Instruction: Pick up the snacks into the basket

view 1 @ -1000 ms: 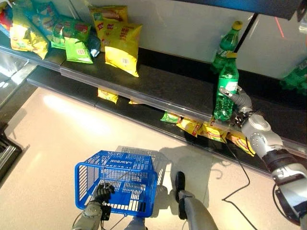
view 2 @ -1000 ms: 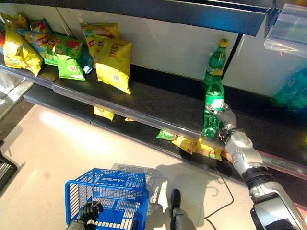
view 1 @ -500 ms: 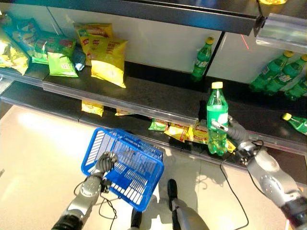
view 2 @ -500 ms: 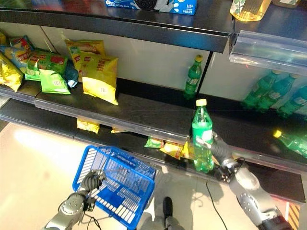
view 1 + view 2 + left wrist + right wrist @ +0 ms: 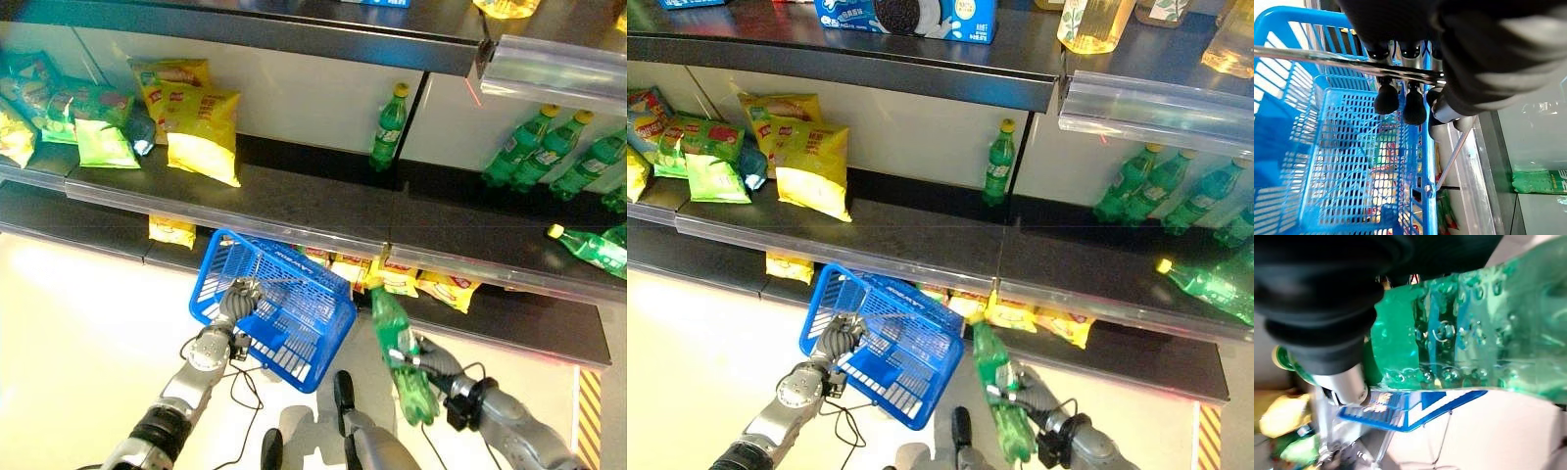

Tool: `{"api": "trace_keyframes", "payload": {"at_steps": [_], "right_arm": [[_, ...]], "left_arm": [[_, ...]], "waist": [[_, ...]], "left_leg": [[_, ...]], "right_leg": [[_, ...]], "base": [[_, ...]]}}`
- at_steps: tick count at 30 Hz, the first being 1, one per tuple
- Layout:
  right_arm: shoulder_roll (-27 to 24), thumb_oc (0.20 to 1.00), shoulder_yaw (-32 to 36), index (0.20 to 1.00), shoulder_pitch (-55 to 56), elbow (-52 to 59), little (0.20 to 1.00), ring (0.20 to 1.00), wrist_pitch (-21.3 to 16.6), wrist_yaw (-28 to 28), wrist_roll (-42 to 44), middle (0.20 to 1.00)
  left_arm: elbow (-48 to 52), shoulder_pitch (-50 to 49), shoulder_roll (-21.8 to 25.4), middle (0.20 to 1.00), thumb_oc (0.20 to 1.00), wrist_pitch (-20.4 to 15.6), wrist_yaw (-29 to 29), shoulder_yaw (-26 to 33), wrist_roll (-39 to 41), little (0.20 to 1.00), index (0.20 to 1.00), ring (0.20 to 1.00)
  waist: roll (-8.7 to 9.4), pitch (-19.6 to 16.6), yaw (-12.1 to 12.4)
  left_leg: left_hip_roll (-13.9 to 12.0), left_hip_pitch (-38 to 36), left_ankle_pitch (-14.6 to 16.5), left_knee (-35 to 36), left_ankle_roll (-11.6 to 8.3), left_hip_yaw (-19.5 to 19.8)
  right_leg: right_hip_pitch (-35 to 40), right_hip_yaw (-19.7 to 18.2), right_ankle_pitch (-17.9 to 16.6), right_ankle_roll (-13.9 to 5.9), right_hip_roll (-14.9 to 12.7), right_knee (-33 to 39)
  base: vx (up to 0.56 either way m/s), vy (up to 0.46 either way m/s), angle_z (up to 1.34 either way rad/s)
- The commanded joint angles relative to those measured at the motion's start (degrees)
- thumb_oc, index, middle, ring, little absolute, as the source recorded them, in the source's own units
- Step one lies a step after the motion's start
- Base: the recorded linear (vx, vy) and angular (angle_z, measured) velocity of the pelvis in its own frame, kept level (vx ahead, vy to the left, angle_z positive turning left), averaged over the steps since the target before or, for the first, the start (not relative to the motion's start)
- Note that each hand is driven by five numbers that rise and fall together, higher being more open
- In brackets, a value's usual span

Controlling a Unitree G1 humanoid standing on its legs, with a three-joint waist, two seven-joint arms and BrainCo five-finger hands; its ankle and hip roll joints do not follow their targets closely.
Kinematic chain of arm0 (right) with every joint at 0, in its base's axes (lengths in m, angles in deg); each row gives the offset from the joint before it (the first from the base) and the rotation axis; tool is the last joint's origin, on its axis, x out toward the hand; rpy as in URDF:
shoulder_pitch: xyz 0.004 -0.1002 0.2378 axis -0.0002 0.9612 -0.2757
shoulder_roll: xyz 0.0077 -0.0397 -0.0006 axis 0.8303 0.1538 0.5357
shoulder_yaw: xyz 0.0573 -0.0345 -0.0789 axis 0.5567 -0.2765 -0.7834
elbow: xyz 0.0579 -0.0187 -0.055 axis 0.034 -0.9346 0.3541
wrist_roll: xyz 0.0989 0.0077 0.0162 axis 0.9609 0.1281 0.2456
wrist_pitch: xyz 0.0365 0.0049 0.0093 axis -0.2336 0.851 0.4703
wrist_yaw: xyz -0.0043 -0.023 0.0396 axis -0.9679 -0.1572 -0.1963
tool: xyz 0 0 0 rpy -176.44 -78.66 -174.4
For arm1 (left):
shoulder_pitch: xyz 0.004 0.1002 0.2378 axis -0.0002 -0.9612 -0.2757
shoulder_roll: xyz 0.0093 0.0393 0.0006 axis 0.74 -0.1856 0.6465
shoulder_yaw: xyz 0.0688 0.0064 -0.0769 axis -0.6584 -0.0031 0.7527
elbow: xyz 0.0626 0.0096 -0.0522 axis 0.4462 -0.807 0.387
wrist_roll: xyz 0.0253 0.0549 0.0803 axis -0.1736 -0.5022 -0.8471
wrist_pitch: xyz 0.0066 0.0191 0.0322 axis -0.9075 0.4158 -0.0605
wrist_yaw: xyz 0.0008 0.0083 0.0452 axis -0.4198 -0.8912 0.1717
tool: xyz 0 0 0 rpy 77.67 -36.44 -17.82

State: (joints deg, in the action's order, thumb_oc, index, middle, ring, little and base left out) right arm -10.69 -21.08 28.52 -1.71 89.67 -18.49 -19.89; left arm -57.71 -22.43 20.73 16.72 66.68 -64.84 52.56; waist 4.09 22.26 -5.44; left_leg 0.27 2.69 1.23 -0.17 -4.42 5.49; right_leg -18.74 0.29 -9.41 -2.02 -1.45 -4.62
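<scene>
1. Left eye view: one blue basket (image 5: 284, 313) hangs tilted at centre frame, its wire handle gripped in the curled fingers of the left hand (image 5: 240, 297). At lower right, the right hand (image 5: 428, 358) is wrapped round one green bottle (image 5: 397, 348), which leans with its yellow cap toward the basket's rim, just beside it and outside it. On the middle shelf (image 5: 294, 206) one green bottle stands alone at centre; three more lean at upper right and one lies flat at the right edge. Two yellow snack bags (image 5: 201, 122) sit at upper left beside several green ones.
2. Right eye view: adds the top shelf, with one blue cookie box (image 5: 911, 18) and bottles of pale drink.
3. Left wrist view: dark fingertips hook the handle wire (image 5: 1347, 61); the basket floor is bare mesh.
4. Right wrist view: the bottle's ribbed green body close up, the basket's blue rim beneath it.
</scene>
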Motion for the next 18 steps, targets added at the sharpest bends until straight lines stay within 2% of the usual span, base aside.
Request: {"api": "trace_keyframes", "payload": {"at_steps": [1,2,3,5,7,8,9,15,18], "right_arm": [[4.52,0.2,-5.15,0.2,-6.27,-1.74,0.2,0.2,-3.64,-1.35,-8.19,0.2],[4.61,0.2,-5.18,0.2,-6.36,-1.86,0.2,0.2,-3.71,-1.35,-8.21,0.2],[8.44,0.2,-7.51,0.2,-9.83,-8.61,0.2,0.2,-3.67,-1.9,-10.45,0.2],[12.6,0.2,-9.44,0.2,-13.38,-15.5,0.2,0.2,-3.48,-4.11,-11.49,0.2],[15.93,0.2,-10.88,0.2,-17.79,-21.31,0.2,0.2,-3.67,-5.62,-13.87,0.2],[16.01,0.2,-10.88,0.2,-17.87,-21.42,0.2,0.2,-3.73,-5.62,-13.88,0.2],[18.54,0.2,-12.54,0.2,-21.33,-25.84,0.2,0.2,-3.28,-6.42,-16.01,0.2],[22.49,0.2,-14.96,0.2,-29.92,-36.24,0.2,0.2,-2.25,-8.72,-22.32,0.2],[22.84,0.2,-14.65,0.2,-32.25,-38.78,0.2,0.2,-1.87,-9.38,-23.12,0.2]], "left_arm": [[8.02,3.75,0.24,0.2,0.2,-4.15,1.75,-2.18,1.26,0.2,0.2,0.2],[8.0,3.78,0.28,0.2,0.2,-4.16,1.76,-2.17,1.27,0.2,0.2,0.2],[8.76,4.7,-0.63,0.2,0.2,-4.19,1.61,-3.7,1.82,0.2,0.2,0.2],[9.42,5.67,-1.3,0.2,0.2,-4.09,1.64,-5.66,2.13,0.2,0.2,0.2],[10.7,6.62,-1.82,0.2,0.2,-4.19,1.27,-7.05,3.48,0.2,0.2,0.2],[10.7,6.65,-1.78,0.2,0.2,-4.19,1.26,-7.04,3.48,0.2,0.2,0.2],[12.47,7.28,-1.84,0.2,0.2,-4.18,0.85,-8.58,3.99,0.2,0.2,0.2],[18.46,7.92,-2.16,0.2,0.2,-4.03,-0.91,-12.86,6.22,0.2,0.2,0.2],[19.83,7.8,-1.98,0.2,0.2,-3.92,-1.38,-13.62,6.66,0.2,0.2,0.2]], "waist": [[0.01,-3.55,0.83],[0.05,-3.52,0.83],[-0.37,-3.32,1.31],[-0.82,-2.89,1.8],[-1.35,-2.46,2.41],[-1.31,-2.44,2.41],[-1.84,-2.14,3.08],[-3.32,-1.65,4.61],[-3.7,-1.47,5.01]], "left_leg": [[-0.65,6.12,0.44,-2.47,0.03,0.21],[-0.65,6.12,0.44,-2.47,0.03,0.21],[-0.5,6.28,0.32,-2.37,0.08,0.31],[-0.41,6.58,0.22,-2.3,0.12,0.56],[-0.31,7.0,-0.01,-2.33,0.09,0.67],[-0.31,7.02,0.0,-2.34,0.09,0.67],[-0.15,7.4,-0.14,-2.31,0.12,0.9],[0.32,8.46,-0.52,-2.42,0.15,1.75],[0.46,8.76,-0.7,-2.43,0.07,2.01]], "right_leg": [[-2.03,-1.96,6.25,-7.0,-4.97,-5.73],[-2.03,-1.96,6.25,-6.99,-4.97,-5.74],[-2.21,-1.9,6.28,-6.9,-5.09,-5.87],[-2.52,-1.81,6.29,-6.88,-5.25,-6.12],[-3.02,-1.73,6.24,-6.85,-5.44,-6.43],[-3.04,-1.73,6.24,-6.85,-5.45,-6.44],[-3.54,-1.71,6.24,-6.8,-5.53,-6.64],[-4.3,-1.26,6.42,-6.72,-6.03,-7.24],[-4.46,-1.07,6.53,-6.68,-6.17,-7.51]], "base": [[-0.02,0.002,-0.06],[-0.01,0.0,-0.05],[-0.01,-0.004,-0.03],[-0.01,-0.004,-0.02],[-0.02,-0.008,0.05],[0.0,0.0,0.0],[0.0,0.0,0.0],[-0.01,-0.01,0.08],[-0.01,-0.012,0.06]]}}
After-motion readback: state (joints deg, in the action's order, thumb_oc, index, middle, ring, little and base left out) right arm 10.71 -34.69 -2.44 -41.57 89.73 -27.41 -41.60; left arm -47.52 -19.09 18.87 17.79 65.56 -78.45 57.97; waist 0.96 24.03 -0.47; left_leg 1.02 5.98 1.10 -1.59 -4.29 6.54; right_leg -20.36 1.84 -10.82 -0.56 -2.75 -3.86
